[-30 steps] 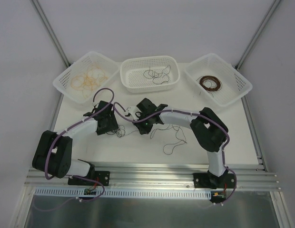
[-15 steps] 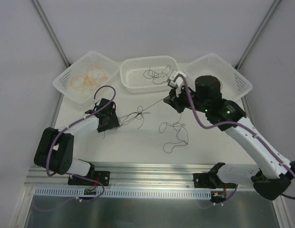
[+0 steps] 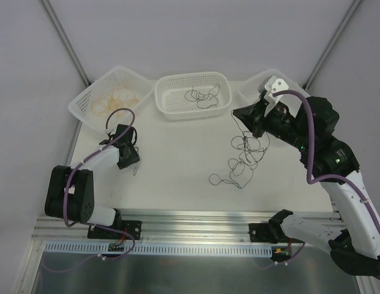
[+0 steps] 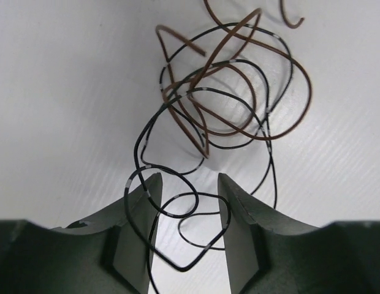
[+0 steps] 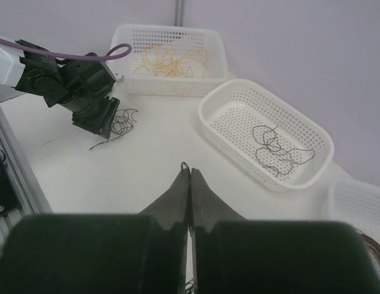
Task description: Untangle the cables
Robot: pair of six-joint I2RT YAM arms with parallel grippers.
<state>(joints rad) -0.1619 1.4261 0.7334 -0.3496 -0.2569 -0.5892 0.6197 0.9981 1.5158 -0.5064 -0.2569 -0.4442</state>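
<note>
My right gripper [image 3: 236, 114] is shut on a thin black cable [image 3: 244, 160] and holds it high; the cable hangs in loops down to the table. In the right wrist view the jaws are pressed together [image 5: 190, 170] with a small wire loop at their tips. My left gripper [image 3: 128, 160] is low on the table at the left. In the left wrist view it [image 4: 189, 191] is open, with a black loop lying between the fingers and a small brown and black tangle [image 4: 227, 98] just ahead. That tangle also shows in the right wrist view [image 5: 122, 121].
Three white baskets stand at the back. The left basket [image 3: 86, 98] holds yellow-tan wires, the middle basket [image 3: 193, 81] holds black wires, and the right basket [image 3: 250, 86] is mostly hidden behind my right arm. The metal rail [image 3: 190, 223] runs along the near edge.
My right gripper has risen and swung right, drawing the black cable away from the tangle. My left gripper has moved left with the small remaining tangle.
</note>
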